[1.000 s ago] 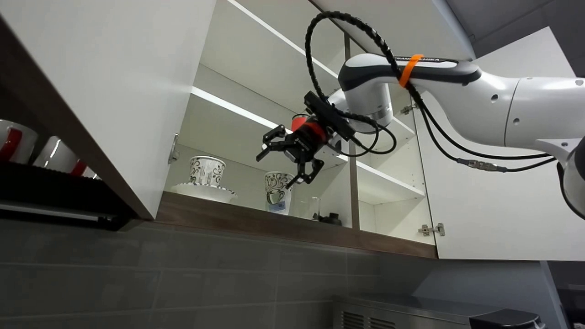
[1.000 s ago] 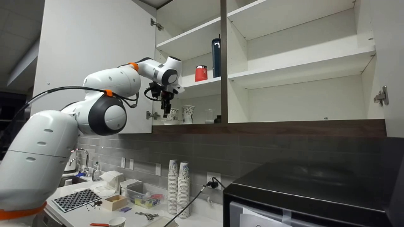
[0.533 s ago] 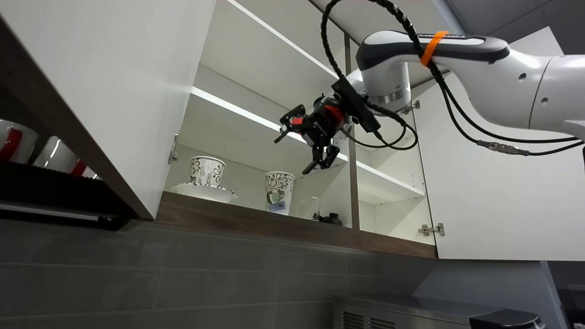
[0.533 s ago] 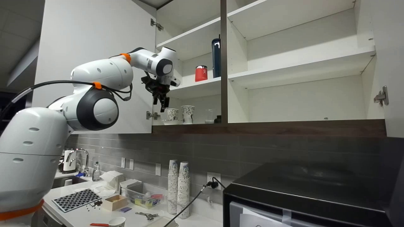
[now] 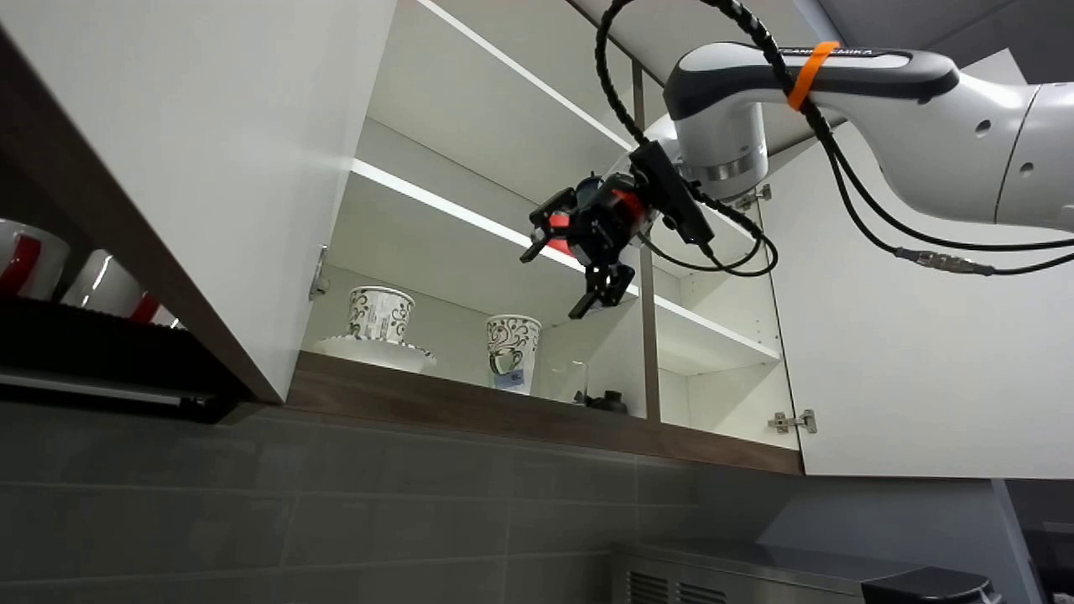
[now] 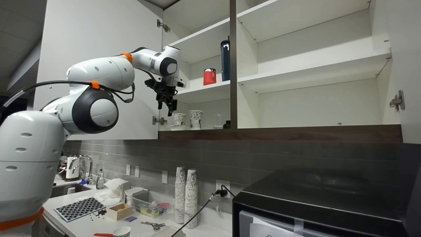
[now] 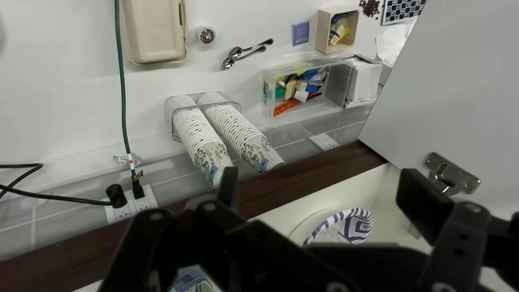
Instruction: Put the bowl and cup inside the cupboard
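In an exterior view the gripper hangs at the opening of the cupboard, its jaws spread wide. The cup stands upright in the cupboard's lowest compartment, below the jaws and well apart from them, rising over the rim of the bowl; whether it sits inside the bowl or behind it cannot be told. A taller printed cup stands near this pair, closer to straight below the jaws. In an exterior view with a red tumbler and a dark bottle higher up, the jaws point down and end just beside the cup's rim in the picture, their depth against it unclear. In the wrist view the fingers stand far apart, and the bowl's purple-and-white striped edge shows between them; the cup cannot be made out there.
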Controlling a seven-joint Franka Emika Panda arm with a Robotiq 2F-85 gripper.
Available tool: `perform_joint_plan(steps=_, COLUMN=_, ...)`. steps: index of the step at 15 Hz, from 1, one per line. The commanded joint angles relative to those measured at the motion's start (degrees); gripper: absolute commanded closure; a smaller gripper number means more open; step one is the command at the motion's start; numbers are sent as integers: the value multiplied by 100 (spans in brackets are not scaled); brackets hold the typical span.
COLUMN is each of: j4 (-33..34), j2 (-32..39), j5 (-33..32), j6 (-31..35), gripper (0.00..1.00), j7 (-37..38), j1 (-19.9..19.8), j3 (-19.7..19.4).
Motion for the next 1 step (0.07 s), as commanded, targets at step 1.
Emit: perform_joint_plan(steps=1, j4=0, j2=3, j5=0, j6=0, gripper=0, j7=0, j1=0, j3=0)
